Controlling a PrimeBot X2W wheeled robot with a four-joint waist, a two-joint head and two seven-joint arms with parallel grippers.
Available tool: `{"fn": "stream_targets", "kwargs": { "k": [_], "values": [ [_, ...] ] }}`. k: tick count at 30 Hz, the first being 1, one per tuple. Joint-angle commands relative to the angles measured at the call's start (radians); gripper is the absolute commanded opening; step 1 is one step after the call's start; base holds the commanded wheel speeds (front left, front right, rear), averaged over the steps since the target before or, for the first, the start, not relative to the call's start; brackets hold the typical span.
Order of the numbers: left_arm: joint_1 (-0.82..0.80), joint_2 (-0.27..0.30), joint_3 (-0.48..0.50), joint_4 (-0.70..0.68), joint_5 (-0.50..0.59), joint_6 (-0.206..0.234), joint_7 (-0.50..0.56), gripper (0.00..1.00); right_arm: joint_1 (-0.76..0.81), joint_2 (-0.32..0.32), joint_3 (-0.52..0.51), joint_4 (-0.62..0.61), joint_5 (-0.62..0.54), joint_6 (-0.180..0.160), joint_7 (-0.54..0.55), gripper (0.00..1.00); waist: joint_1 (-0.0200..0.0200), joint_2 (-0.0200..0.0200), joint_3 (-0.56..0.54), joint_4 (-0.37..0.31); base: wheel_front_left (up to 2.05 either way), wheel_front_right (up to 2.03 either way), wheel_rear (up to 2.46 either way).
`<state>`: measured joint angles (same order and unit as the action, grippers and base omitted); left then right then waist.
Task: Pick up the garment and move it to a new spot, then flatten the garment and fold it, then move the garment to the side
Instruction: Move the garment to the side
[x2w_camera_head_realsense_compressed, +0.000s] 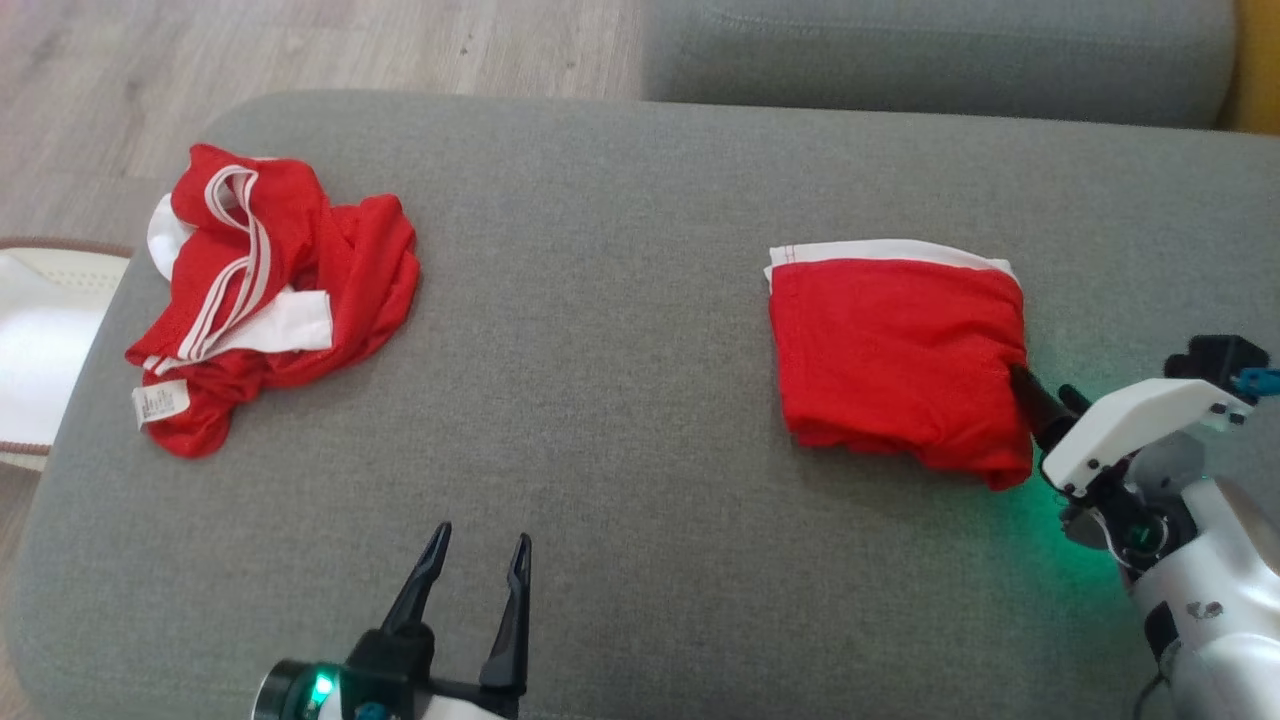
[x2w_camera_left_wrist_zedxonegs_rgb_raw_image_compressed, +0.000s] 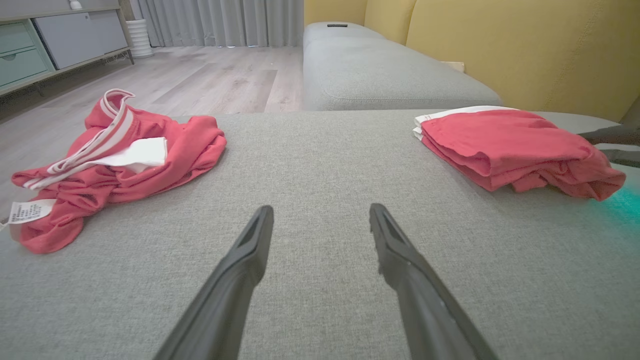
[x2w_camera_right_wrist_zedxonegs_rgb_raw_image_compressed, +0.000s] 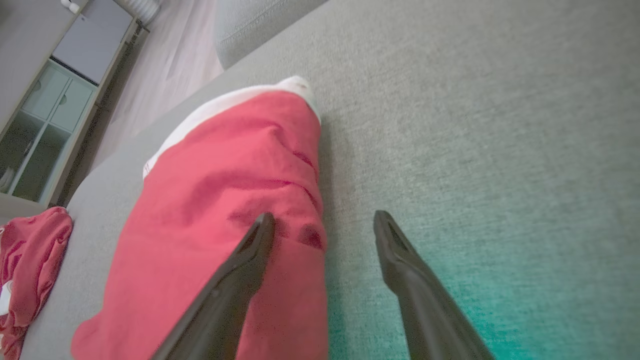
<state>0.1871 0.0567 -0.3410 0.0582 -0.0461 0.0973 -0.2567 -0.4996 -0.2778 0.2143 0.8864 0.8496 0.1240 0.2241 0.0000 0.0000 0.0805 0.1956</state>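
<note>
A pale wooden floor (x2w_camera_head_realsense_compressed: 300, 40) and a yellow sofa back (x2w_camera_left_wrist_zedxonegs_rgb_raw_image_compressed: 525, 55) frame a broad grey cushion (x2w_camera_head_realsense_compressed: 620, 330) that carries everything. A second grey seat (x2w_camera_head_realsense_compressed: 930, 50) lies beyond it.

The folded garment (x2w_camera_head_realsense_compressed: 895, 355) serves as the landmark. It is a flat red rectangle with a white band along its far edge, and it lies on the right half of the cushion in the head view. Well apart from it, on its left across bare grey fabric, sits a crumpled garment (x2w_camera_head_realsense_compressed: 290, 290). That one is a red heap with white striped trim and white panels, near the cushion's left edge. A small white label (x2w_camera_head_realsense_compressed: 161, 402) hangs at the near corner of the heap, on the side away from the folded garment.

The right gripper (x2w_camera_right_wrist_zedxonegs_rgb_raw_image_compressed: 325, 216) is at the folded garment's right edge with its fingers spread wide. One finger lies over the red cloth and the other over bare cushion just beside it. Whether the finger presses on the cloth cannot be told. A green glow falls on the cushion there.

The left gripper (x2w_camera_head_realsense_compressed: 482, 535) hovers nearer the robot, to the left of the folded garment and well clear of it. Its fingers are wide apart and empty.
</note>
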Motion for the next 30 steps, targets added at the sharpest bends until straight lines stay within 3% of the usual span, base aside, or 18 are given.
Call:
{"fn": "stream_targets", "kwargs": {
  "k": [1,2,5,6,7,11,17,30],
  "values": [
    [-0.05,-0.006,0.024,-0.029,0.007,0.007,-0.005,1.0,-0.04,-0.011,0.034,-0.012,0.013,0.007,0.008,0.88,0.0,0.0,0.011,0.0,0.0,0.0,0.0],
    [-0.054,-0.006,0.022,-0.029,0.007,0.007,-0.005,1.0,-0.044,-0.011,0.044,-0.005,0.018,0.007,0.014,0.76,0.0,0.0,0.015,-0.001,0.0,0.0,0.0],
    [-0.063,-0.006,0.016,-0.026,0.007,0.007,-0.005,1.0,-0.056,-0.013,0.071,0.009,0.032,0.007,0.013,0.2,0.0,0.0,0.023,-0.002,0.0,0.0,0.0],
    [-0.063,-0.006,0.016,-0.026,0.007,0.007,-0.005,1.0,-0.056,-0.013,0.071,0.009,0.032,0.007,0.013,0.2,0.0,0.0,0.023,-0.002,0.0,0.0,0.0],
    [-0.065,-0.006,0.015,-0.025,0.007,0.008,-0.005,1.0,-0.06,-0.016,0.08,0.011,0.034,0.007,0.004,0.0,0.0,0.0,0.025,-0.003,0.0,0.0,0.0],
    [-0.074,-0.006,0.014,-0.024,0.005,0.011,-0.005,1.0,-0.072,-0.043,0.119,0.015,0.028,0.007,-0.038,0.0,0.0,0.0,0.029,-0.012,0.0,0.0,0.0],
    [-0.085,-0.006,0.013,-0.036,0.003,0.015,-0.005,1.0,-0.095,-0.139,0.196,0.017,-0.025,0.007,-0.092,0.0,0.0,0.0,0.055,-0.046,0.0,0.0,0.0],
    [-0.239,-0.006,-0.014,-0.126,0.036,-0.003,-0.005,1.0,-0.246,-0.459,0.256,0.016,-0.117,0.007,-0.15,0.0,0.0,0.0,0.267,-0.15,0.0,0.0,0.0]
  ]
}}
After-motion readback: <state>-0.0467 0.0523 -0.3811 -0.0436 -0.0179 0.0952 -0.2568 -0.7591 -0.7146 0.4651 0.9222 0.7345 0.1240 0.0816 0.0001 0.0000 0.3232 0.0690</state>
